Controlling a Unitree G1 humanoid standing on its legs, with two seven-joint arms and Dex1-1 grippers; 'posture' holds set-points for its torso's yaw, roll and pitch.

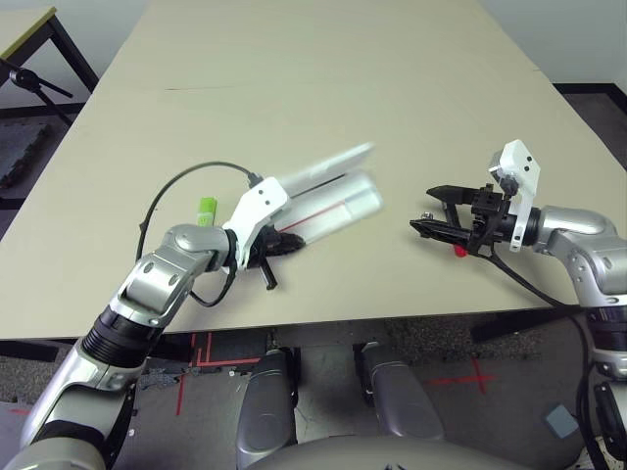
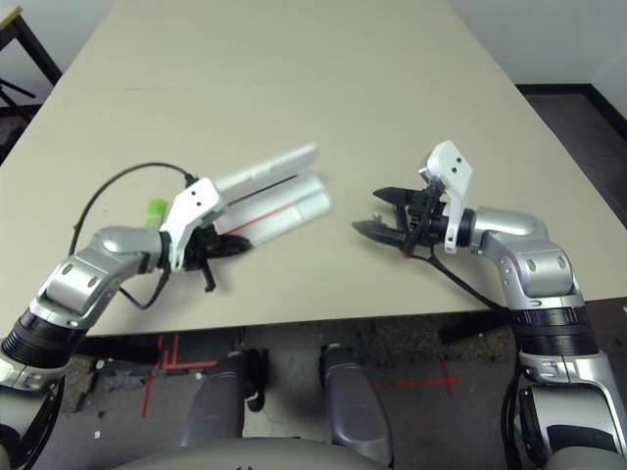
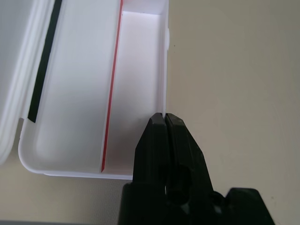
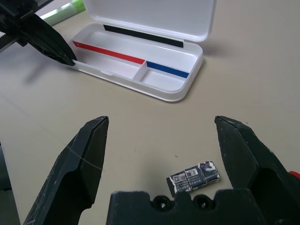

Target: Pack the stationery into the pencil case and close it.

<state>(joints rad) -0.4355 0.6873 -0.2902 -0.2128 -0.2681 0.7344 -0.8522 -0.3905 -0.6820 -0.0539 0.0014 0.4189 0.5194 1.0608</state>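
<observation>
Right now your left gripper (image 3: pixel 165 123) is pinched on the open, empty pencil case's (image 4: pixel 140 70) wall; the right gripper (image 4: pixel 161 136) gapes over the small dark piece (image 4: pixel 193 176), possibly an eraser. Highlighter (image 1: pixel 207 209) sits at nine o'clock of the case. Nothing packed yet.

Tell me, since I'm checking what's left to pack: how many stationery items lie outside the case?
3: green highlighter behind the left arm, small dark piece and a red item under the right claw. Others may be hidden.

No readable text here.
You'll see print and a code on the small dark packet (image 4: pixel 194 176), too fine to read.
</observation>
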